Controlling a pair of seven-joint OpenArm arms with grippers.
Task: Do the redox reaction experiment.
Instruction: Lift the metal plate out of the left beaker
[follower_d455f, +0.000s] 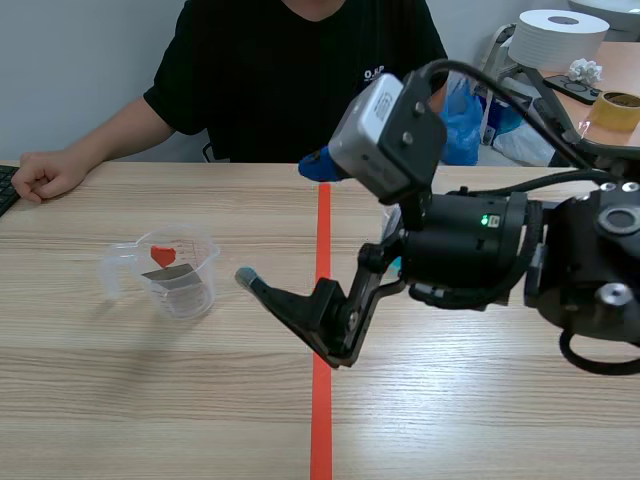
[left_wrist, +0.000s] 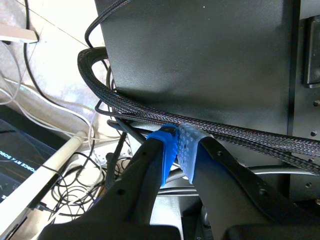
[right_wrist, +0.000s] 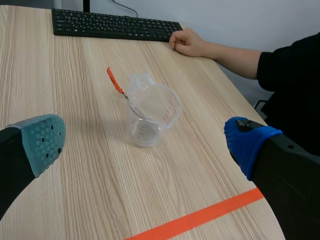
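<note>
A clear plastic measuring beaker (follower_d455f: 182, 272) stands on the table's left half, and a thin metal tool with an orange-red handle (follower_d455f: 163, 256) leans inside it. My right gripper (follower_d455f: 283, 222) comes in from the right, past the red tape line, and hovers open just right of the beaker with nothing in it. In the right wrist view the beaker (right_wrist: 151, 112) stands ahead, between the spread fingers of the right gripper (right_wrist: 145, 142), and the tool's handle (right_wrist: 115, 81) sticks out over the rim. My left gripper (left_wrist: 177, 150) is shut on nothing, off the table, facing a black panel and cables.
A person in black sits across the table, one hand (follower_d455f: 40, 175) resting at the far left near a black keyboard (right_wrist: 115, 25). A white paper roll (follower_d455f: 558, 35), a tape roll (follower_d455f: 615, 108) and a blue bag (follower_d455f: 462, 125) sit at the back right.
</note>
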